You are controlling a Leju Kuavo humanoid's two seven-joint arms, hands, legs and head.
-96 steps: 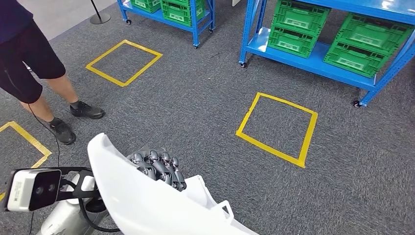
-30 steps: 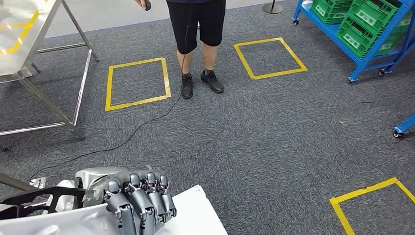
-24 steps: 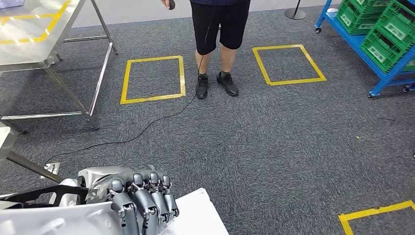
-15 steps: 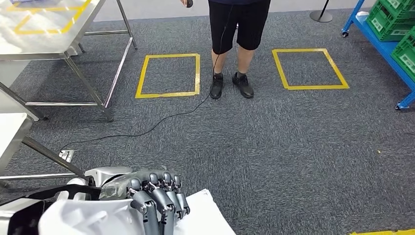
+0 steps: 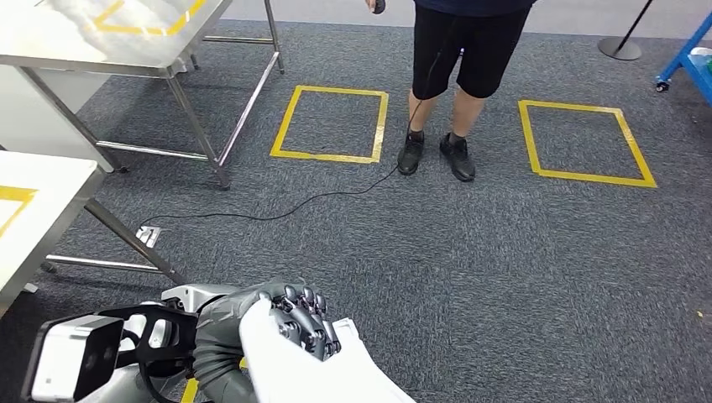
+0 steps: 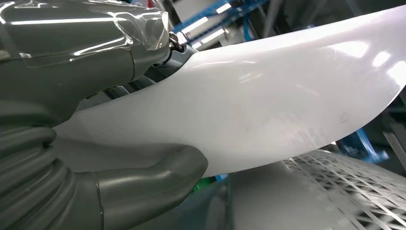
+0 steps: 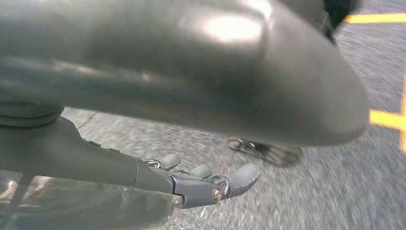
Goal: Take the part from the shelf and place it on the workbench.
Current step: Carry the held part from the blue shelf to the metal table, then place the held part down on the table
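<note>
Carrying step; my left hand (image 5: 298,315) grasps the white part (image 5: 311,369), fingers curled over its edge; right hand (image 7: 201,184) hangs with fingers apart, holding nothing; next, I'd say, step to the workbench (image 5: 34,197) corner and lower it flat.

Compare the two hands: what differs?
Left hand grips the white part, fingers curled over its edge; right hand holds nothing, fingers apart. Left is raised in front of the body; right hangs over the carpet. Both are grey.
</note>
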